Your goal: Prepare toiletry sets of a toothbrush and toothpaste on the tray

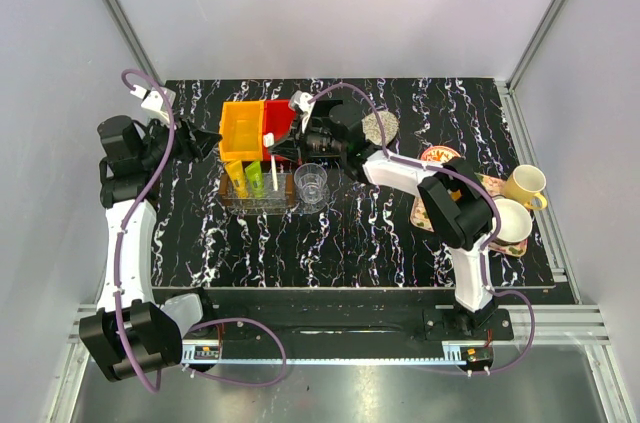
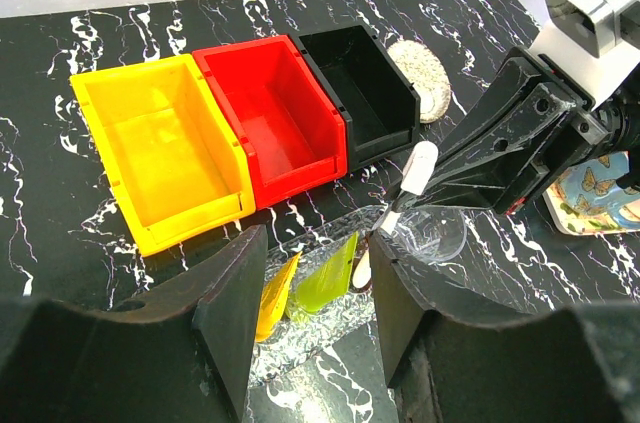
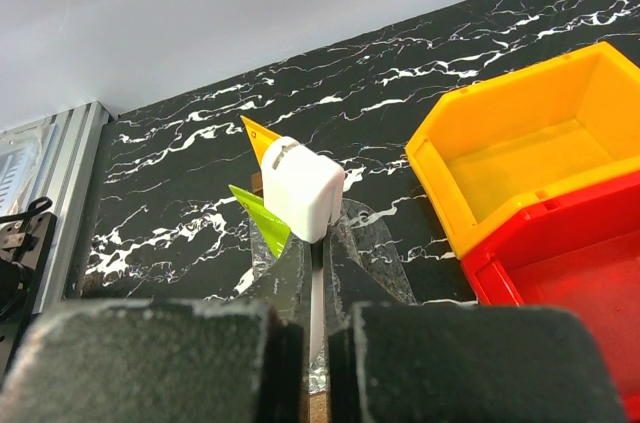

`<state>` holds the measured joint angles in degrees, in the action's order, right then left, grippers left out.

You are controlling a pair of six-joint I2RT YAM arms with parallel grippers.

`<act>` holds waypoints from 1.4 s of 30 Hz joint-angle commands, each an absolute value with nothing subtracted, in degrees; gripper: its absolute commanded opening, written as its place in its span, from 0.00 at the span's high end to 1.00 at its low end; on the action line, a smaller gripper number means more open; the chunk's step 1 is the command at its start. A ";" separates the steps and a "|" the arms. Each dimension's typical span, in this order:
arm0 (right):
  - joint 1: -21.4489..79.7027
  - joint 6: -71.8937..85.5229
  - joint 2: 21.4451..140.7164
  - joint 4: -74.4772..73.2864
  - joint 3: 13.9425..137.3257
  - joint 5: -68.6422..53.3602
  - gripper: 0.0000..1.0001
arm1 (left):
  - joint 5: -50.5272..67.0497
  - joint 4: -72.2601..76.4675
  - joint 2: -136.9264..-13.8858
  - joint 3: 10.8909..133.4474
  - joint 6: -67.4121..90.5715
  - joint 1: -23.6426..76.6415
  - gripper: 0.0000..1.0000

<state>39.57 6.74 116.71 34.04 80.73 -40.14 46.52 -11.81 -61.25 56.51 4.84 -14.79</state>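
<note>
On the black marbled table (image 1: 380,243), the right end effector (image 3: 322,255) is clenched on the white toothbrush (image 3: 305,188) over the clear tray (image 1: 240,206), which holds yellow toothpaste (image 2: 278,308) and green toothpaste (image 2: 328,278). The left end effector (image 2: 315,253) hangs released nearby.

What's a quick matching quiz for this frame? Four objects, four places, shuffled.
Things:
1 toothbrush
2 green tube
3 red bin
4 yellow mug

Places:
A on the clear tray
B at the far right of the table
C in the right jaws
D between the yellow bin and the black bin

Pairs: 1-C, 2-A, 3-D, 4-B
</note>
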 commanded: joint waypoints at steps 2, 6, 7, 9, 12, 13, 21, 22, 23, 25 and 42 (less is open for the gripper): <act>40.34 5.80 116.98 37.09 81.39 -40.52 1.00 | 48.34 -8.53 -61.35 56.25 4.75 -15.38 0.51; 40.34 5.80 117.60 37.44 81.74 -40.78 1.00 | 48.43 -8.44 -61.61 56.08 4.92 -15.47 0.51; 40.34 5.80 117.68 37.44 81.74 -40.78 1.00 | 48.51 -8.35 -61.61 56.07 4.92 -15.38 0.51; 40.43 5.71 117.86 37.53 81.83 -40.78 1.00 | 48.43 -8.17 -61.61 55.81 5.10 -15.38 0.51; 40.43 5.45 118.04 37.71 81.83 -40.69 1.00 | 48.60 -7.82 -61.79 55.64 5.27 -15.47 0.51; 40.43 5.45 118.04 37.88 81.74 -40.52 1.00 | 48.69 -7.82 -61.87 55.72 5.27 -15.47 0.51; 40.52 5.45 119.09 38.41 81.83 -40.43 1.00 | 48.87 -7.91 -61.96 55.46 5.19 -15.64 0.51; 40.60 5.36 119.18 38.41 81.91 -40.43 1.00 | 48.87 -8.00 -61.96 55.55 5.27 -15.64 0.51; 40.61 5.10 119.27 38.41 81.83 -40.43 1.00 | 48.87 -8.00 -61.96 55.63 5.27 -15.73 0.51; 40.69 4.92 119.44 38.41 81.83 -40.43 1.00 | 49.04 -8.00 -62.14 55.81 5.27 -15.73 0.51; 40.96 3.25 120.15 38.94 81.74 -40.25 1.00 | 49.48 -7.73 -62.58 55.37 5.71 -16.00 0.51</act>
<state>40.21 4.80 120.03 35.40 80.73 -40.12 47.86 -10.61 -62.13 55.61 5.06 -15.55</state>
